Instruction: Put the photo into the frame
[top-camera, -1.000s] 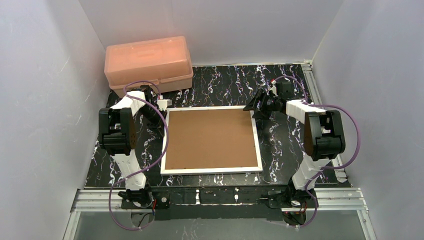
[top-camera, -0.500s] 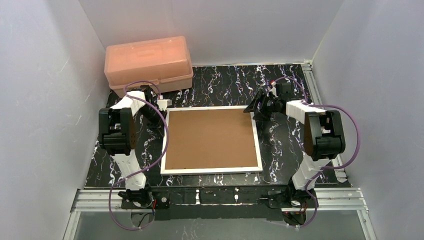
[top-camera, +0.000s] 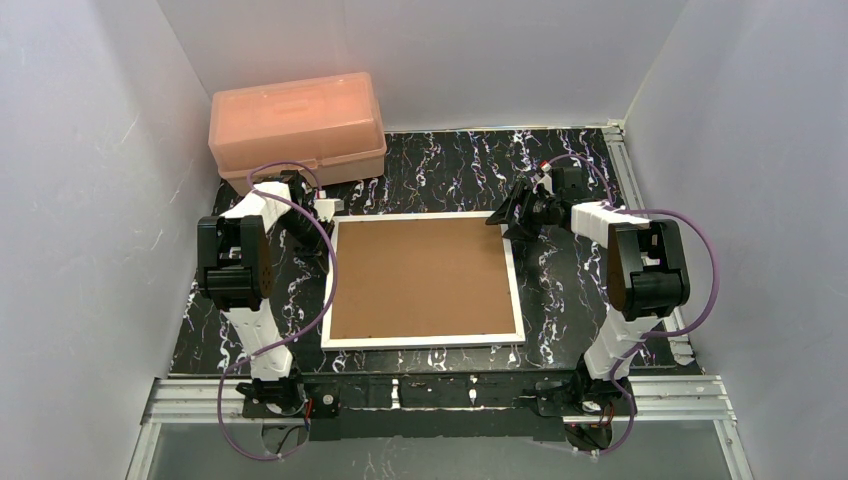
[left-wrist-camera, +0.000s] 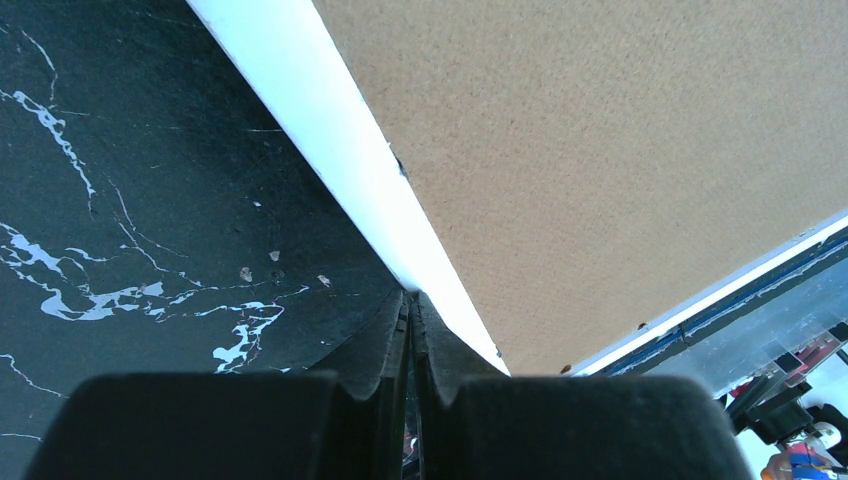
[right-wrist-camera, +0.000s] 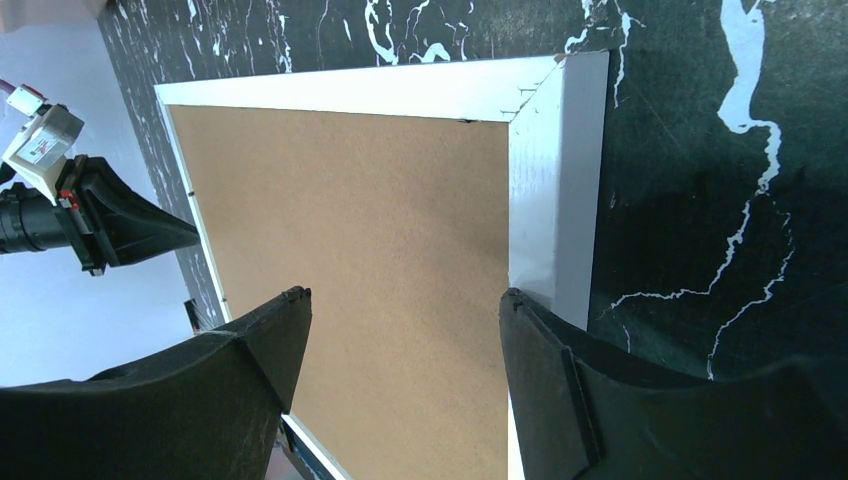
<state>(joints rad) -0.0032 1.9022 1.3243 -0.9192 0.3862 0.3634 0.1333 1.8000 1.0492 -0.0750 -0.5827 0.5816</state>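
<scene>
The right gripper (top-camera: 508, 214) is holding still over the 1 o'clock corner of the frame (top-camera: 420, 342), and everything else is staying put. The frame is lying flat and face down at the centre of the worktop (top-camera: 450, 165), with the brown backing board (top-camera: 420, 280) filling it. The photo is not showing anywhere and is possibly lying under that board. The right gripper (right-wrist-camera: 400, 300) is hanging spread over the corner, one finger above the board and the other above the white rail. The left gripper (left-wrist-camera: 410, 305) is resting pressed together, holding nothing, against the frame's 9 o'clock edge. The frame is looking light and stiff, though its pane is probably fragile, so the white rail is looking like the safest hold.
</scene>
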